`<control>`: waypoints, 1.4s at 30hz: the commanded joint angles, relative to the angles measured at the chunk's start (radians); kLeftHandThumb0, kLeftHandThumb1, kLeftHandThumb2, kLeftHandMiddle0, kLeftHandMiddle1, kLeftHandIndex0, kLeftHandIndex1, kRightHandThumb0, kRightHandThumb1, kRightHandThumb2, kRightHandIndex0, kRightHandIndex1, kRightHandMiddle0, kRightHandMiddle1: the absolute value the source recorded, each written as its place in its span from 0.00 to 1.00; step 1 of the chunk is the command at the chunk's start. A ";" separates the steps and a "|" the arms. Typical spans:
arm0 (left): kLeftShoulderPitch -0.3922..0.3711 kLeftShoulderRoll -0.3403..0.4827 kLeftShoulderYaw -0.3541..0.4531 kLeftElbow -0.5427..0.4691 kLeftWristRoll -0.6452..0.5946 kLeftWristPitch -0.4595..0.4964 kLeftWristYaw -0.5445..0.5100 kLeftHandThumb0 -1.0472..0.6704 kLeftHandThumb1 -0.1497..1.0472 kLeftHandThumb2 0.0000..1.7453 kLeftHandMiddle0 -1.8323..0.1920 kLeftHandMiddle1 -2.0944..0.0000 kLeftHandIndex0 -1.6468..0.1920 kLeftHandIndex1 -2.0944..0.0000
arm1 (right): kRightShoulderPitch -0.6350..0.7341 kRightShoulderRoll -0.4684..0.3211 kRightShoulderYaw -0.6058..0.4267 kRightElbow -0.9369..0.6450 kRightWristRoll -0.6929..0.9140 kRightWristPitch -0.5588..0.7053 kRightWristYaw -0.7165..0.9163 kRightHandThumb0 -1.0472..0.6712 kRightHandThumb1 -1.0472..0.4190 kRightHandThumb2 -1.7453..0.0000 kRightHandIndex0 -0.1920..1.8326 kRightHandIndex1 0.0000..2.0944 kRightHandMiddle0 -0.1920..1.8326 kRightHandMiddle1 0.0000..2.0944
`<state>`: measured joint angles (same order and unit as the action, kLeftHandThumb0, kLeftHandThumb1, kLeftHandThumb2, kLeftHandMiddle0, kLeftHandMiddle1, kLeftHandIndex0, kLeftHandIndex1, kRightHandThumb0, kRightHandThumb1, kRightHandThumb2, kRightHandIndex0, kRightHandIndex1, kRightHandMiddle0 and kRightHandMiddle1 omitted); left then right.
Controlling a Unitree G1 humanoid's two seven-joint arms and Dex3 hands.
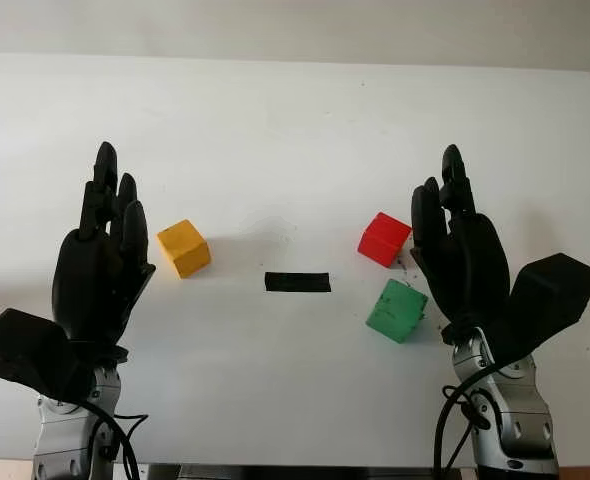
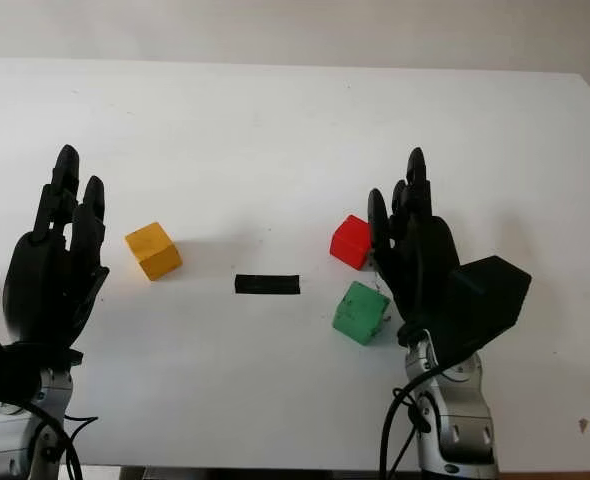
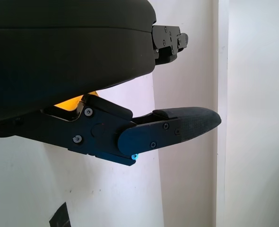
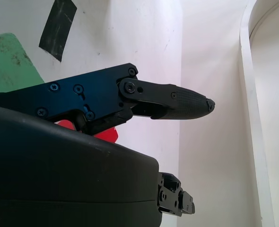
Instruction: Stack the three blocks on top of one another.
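Note:
Three blocks lie apart on the white table (image 1: 295, 120). The yellow block (image 1: 183, 247) sits left of centre, just right of my left hand (image 1: 103, 250), which is open and holds nothing. The red block (image 1: 384, 239) and the green block (image 1: 396, 310) sit right of centre, the green one nearer to me. My right hand (image 1: 457, 245) is open just to the right of both, holding nothing. A sliver of yellow block (image 3: 68, 101) shows behind the left hand's shell. In the right wrist view the green block (image 4: 7, 59) and a bit of the red block (image 4: 106, 135) show beside the hand.
A short strip of black tape (image 1: 297, 282) lies flat on the table between the yellow block and the green one. The table's far edge (image 1: 295, 62) runs along the back, with open white surface beyond the blocks.

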<state>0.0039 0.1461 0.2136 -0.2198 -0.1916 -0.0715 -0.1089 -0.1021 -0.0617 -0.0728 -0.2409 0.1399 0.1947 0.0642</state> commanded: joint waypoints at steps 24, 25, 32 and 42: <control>0.028 -0.024 -0.021 -0.047 0.025 0.013 0.033 0.23 1.00 0.34 0.93 0.98 0.92 0.97 | -0.468 -0.522 -0.103 0.398 -0.073 -0.239 0.386 0.23 0.10 0.98 0.10 0.06 0.15 0.09; 0.027 -0.027 -0.021 -0.045 0.021 0.015 0.033 0.23 1.00 0.34 0.93 0.98 0.93 0.97 | -0.511 -0.571 -0.085 0.434 -0.095 -0.259 0.433 0.23 0.12 0.98 0.11 0.07 0.16 0.10; 0.021 -0.036 -0.026 -0.044 0.026 0.032 0.047 0.22 1.00 0.32 0.94 0.98 0.93 0.98 | -0.712 -0.770 0.086 0.594 -0.360 -0.495 0.557 0.20 0.22 0.98 0.17 0.05 0.26 0.10; 0.012 -0.023 -0.017 -0.030 0.014 0.023 0.030 0.23 1.00 0.34 0.94 0.98 0.93 0.98 | -0.811 -0.833 0.273 0.764 -0.676 -0.865 0.467 0.22 0.18 0.96 0.17 0.03 0.26 0.07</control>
<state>0.0224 0.1181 0.1931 -0.2467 -0.1738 -0.0405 -0.0736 -0.8910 -0.8709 0.1827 0.5158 -0.5124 -0.6434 0.5467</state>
